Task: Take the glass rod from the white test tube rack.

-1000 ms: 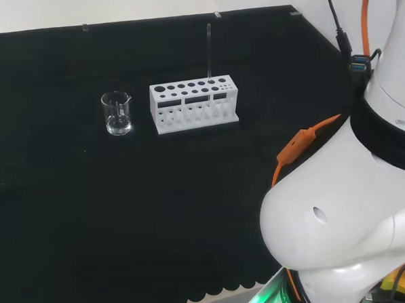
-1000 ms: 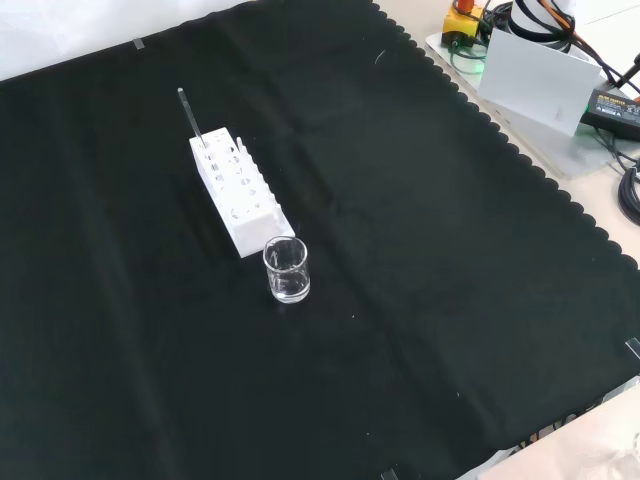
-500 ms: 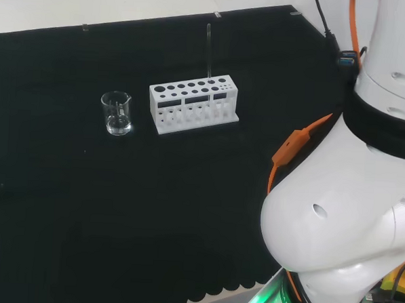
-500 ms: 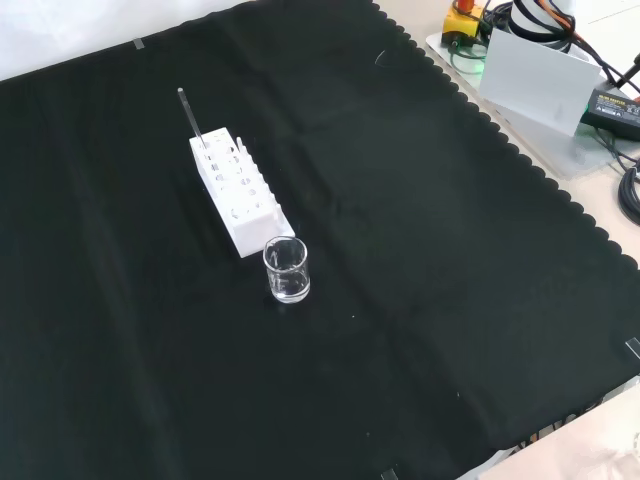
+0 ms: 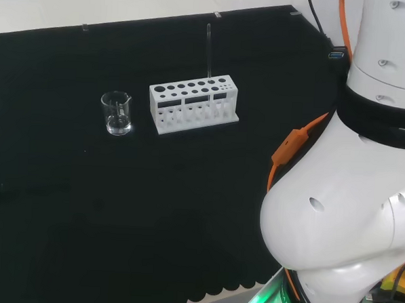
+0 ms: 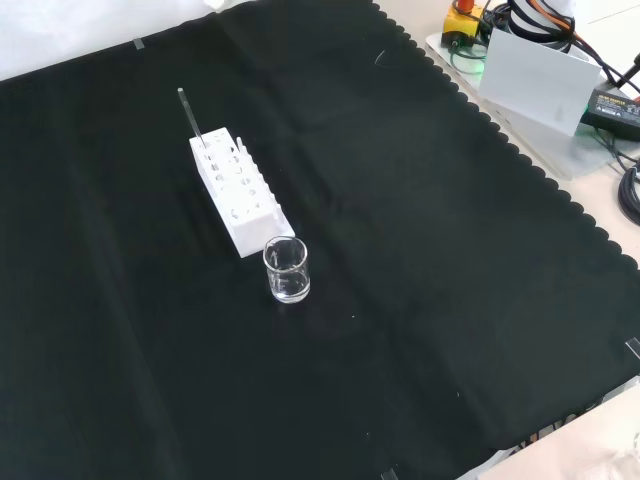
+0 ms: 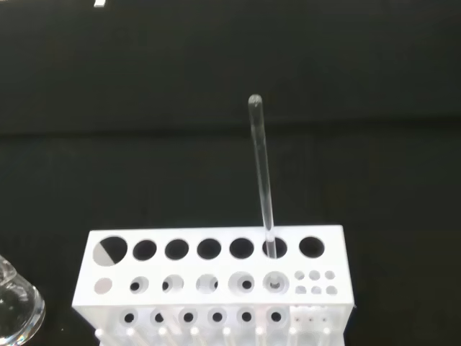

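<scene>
glass rod [image 7: 261, 180] | upright in white test tube rack [image 7: 216, 277] | untouched

Robot arm [image 5: 335, 219], head view: glossy white moulded links, bulbous and rounded at the elbow, cylindrical above. Black band [image 5: 380, 123] encircling the joint between the upper and lower links. Small round recessed holes [image 5: 313, 203] in the white shell. Orange cable [image 5: 283, 162] running along the link, carried through a flat orange clip [image 5: 293, 144]; a further orange cable and a thin black cable [image 5: 318, 18] rising at the top. Small blue connector [image 5: 337, 55] on the upper link.
</scene>
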`<state>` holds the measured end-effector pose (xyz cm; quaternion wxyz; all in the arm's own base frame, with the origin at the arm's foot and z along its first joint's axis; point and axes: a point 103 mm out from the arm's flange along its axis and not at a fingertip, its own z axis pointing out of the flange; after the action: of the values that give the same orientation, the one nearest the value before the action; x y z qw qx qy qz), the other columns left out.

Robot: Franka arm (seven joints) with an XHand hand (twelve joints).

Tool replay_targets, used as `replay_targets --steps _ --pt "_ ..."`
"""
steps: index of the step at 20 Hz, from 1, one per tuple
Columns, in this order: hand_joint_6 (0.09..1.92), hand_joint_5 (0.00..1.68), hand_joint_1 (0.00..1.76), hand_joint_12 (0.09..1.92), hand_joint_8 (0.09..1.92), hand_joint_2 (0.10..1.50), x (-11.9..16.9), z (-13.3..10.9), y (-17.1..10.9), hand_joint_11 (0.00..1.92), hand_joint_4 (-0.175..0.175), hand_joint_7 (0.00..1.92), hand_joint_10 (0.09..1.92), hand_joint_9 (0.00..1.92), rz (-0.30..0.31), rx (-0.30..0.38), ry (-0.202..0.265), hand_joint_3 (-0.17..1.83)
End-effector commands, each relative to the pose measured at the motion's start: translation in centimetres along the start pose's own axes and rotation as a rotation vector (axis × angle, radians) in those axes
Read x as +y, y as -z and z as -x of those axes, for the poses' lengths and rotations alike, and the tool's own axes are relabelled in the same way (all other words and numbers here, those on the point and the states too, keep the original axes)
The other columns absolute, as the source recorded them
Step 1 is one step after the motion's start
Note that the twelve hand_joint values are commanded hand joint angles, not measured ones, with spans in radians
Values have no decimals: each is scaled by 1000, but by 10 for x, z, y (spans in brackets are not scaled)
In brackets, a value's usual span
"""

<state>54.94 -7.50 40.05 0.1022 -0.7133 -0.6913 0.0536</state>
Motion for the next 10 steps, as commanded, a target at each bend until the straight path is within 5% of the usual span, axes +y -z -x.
replay_targets --steps 1,10 --pt "87 4 460 1296 673 855 1 -6 -19 0 -51 0 883 71 -15 10 24 426" --pt "87 9 465 1298 680 858 2 -4 -30 0 -52 0 883 74 -12 28 40 427"
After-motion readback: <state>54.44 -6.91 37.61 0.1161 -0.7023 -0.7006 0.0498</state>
